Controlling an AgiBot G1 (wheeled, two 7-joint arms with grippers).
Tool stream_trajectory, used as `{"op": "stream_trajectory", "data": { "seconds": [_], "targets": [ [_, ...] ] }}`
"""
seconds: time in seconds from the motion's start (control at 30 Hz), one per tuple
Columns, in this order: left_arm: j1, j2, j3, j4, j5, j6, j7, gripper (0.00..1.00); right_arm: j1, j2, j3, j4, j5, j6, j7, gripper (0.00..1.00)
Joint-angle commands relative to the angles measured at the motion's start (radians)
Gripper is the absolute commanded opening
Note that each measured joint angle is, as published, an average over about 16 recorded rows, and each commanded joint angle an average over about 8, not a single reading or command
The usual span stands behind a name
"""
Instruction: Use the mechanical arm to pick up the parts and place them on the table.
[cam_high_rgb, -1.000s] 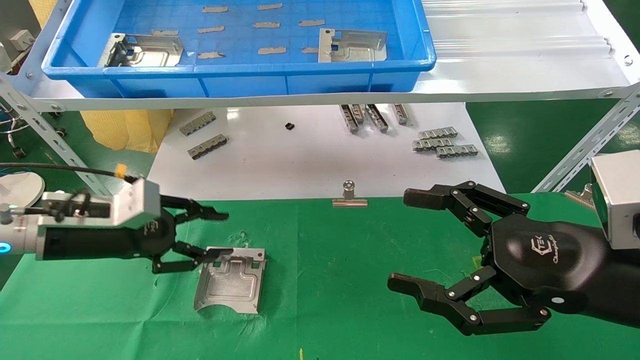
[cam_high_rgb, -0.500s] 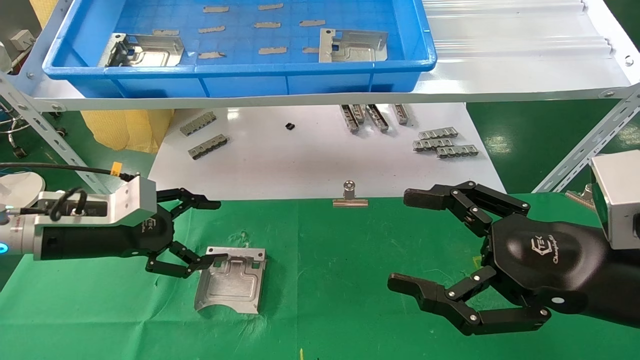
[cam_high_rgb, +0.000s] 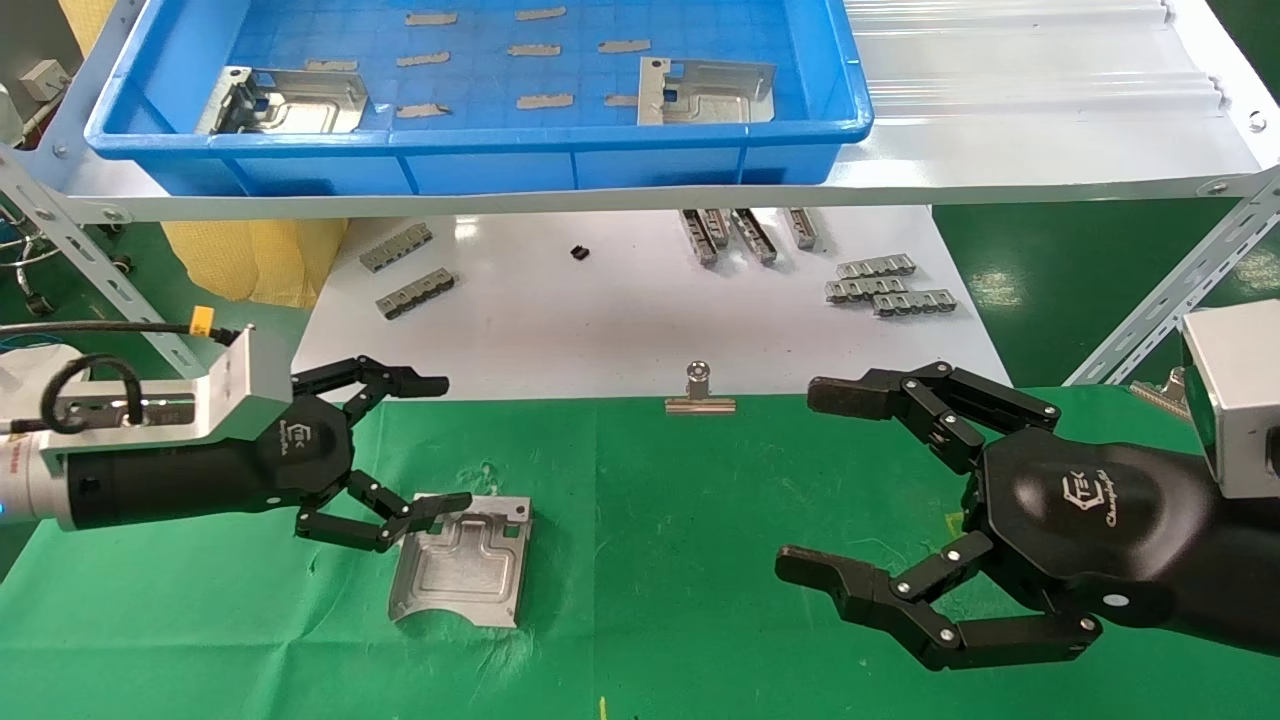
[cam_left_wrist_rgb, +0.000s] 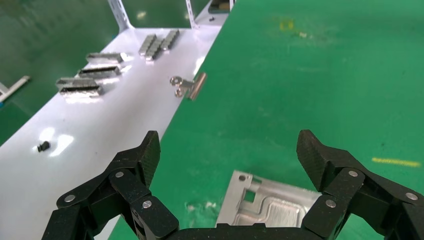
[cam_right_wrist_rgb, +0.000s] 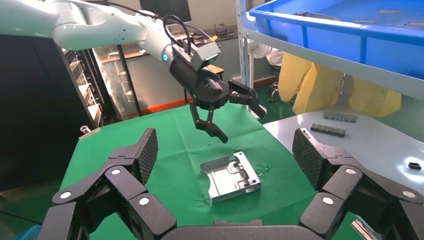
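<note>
A silver stamped plate (cam_high_rgb: 462, 561) lies flat on the green cloth table (cam_high_rgb: 650, 560); it also shows in the left wrist view (cam_left_wrist_rgb: 272, 207) and the right wrist view (cam_right_wrist_rgb: 231, 176). My left gripper (cam_high_rgb: 438, 445), the tagged arm, is open and empty, lifted above the plate's far-left corner, not touching it. In the right wrist view the left gripper (cam_right_wrist_rgb: 235, 120) hangs above the plate. Two more plates (cam_high_rgb: 290, 100) (cam_high_rgb: 705, 92) lie in the blue tray (cam_high_rgb: 480, 150) on the shelf. My right gripper (cam_high_rgb: 815, 480) is open and empty, high over the cloth at the right.
A white board (cam_high_rgb: 620, 300) behind the cloth carries grey toothed strips (cam_high_rgb: 888, 283) and a small black piece (cam_high_rgb: 578, 253). A silver binder clip (cam_high_rgb: 699, 390) sits at the board's edge. Angled shelf struts (cam_high_rgb: 1170, 290) stand on both sides.
My left gripper has drawn back and risen off the plate, with its wrist tilting up. The plate stays put on the cloth. The right arm has not moved.
</note>
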Motion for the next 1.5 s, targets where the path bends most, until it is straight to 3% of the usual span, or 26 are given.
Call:
{"op": "stream_trajectory", "data": {
  "seconds": [0.03, 1.5],
  "targets": [
    [0.022, -0.012, -0.016, -0.042, -0.015, -0.003, -0.026, 1.00, 0.000, 0.000, 0.000, 0.000, 0.000, 0.000, 0.000, 1.00],
    [0.484, -0.272, -0.359, -0.949, -0.336, -0.077, -0.587, 1.00, 0.000, 0.000, 0.000, 0.000, 0.000, 0.000, 0.000, 1.00]
  ]
}}
